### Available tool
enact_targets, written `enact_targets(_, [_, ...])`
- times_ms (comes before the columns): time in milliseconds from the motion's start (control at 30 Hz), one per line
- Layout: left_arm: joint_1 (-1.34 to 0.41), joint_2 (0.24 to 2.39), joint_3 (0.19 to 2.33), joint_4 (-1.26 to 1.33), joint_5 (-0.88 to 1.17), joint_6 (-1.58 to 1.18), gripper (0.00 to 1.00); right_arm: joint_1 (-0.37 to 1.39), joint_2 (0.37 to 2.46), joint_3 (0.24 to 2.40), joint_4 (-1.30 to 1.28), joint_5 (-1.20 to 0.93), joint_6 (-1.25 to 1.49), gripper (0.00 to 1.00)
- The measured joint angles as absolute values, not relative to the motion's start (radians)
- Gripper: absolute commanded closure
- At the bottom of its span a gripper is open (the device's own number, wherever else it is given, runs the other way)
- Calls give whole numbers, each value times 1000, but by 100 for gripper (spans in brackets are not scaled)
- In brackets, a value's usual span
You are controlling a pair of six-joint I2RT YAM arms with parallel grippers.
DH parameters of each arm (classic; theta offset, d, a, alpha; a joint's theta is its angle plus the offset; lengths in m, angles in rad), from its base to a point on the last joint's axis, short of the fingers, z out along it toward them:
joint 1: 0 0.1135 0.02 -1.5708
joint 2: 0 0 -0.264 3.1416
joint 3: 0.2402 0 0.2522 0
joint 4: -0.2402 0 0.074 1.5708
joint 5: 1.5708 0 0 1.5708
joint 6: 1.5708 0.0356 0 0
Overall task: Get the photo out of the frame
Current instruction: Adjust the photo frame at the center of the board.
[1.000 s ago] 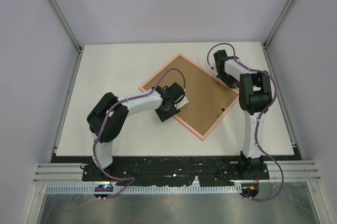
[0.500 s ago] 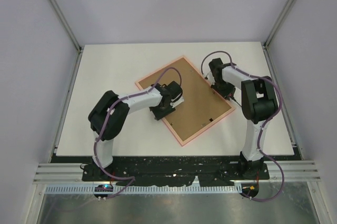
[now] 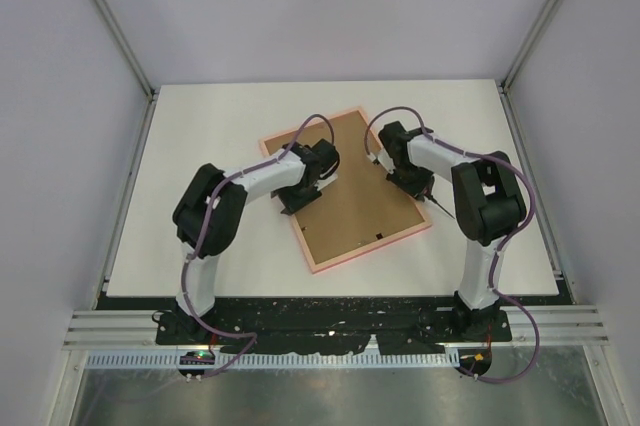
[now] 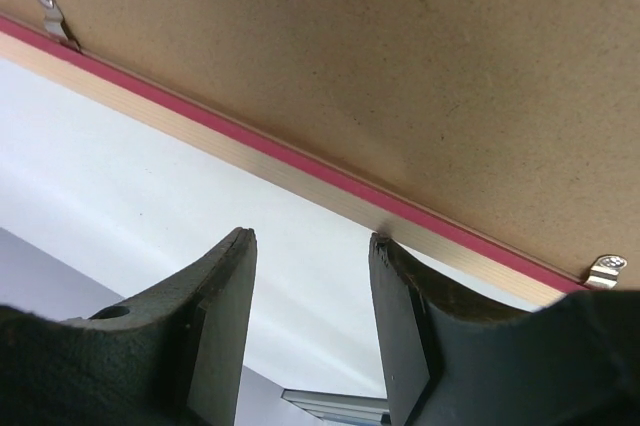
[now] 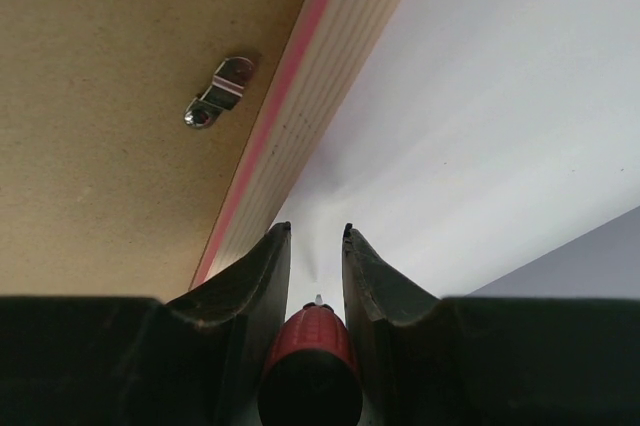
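Frame point(image 3: 372, 248) flat on table point(image 3: 200, 146), back up and skewed, brown backing board point(image 3: 355, 196) showing, photo hidden. Left gripper point(image 4: 312, 241) at frame's left edge, jaws half parted, holding nothing. Right gripper point(image 5: 316, 236) at right edge, clamped on red-handled tool point(image 5: 308, 361), metal clip point(image 5: 220, 91) near.

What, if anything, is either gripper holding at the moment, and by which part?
Right gripper grips a red tool by its red body; left gripper holds nothing.

Brown backing board point(image 3: 360, 201), metal clips point(image 5: 218, 93), red-handled tool point(image 5: 305, 366), white table point(image 3: 200, 146)
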State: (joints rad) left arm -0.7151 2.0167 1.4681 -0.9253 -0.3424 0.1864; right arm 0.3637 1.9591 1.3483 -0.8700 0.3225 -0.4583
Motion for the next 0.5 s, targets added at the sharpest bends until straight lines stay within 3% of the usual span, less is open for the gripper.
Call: enact_targets(500, [-661, 2075, 1565, -941, -403, 188, 45, 468, 1875, 1239, -969, 244, -412, 92])
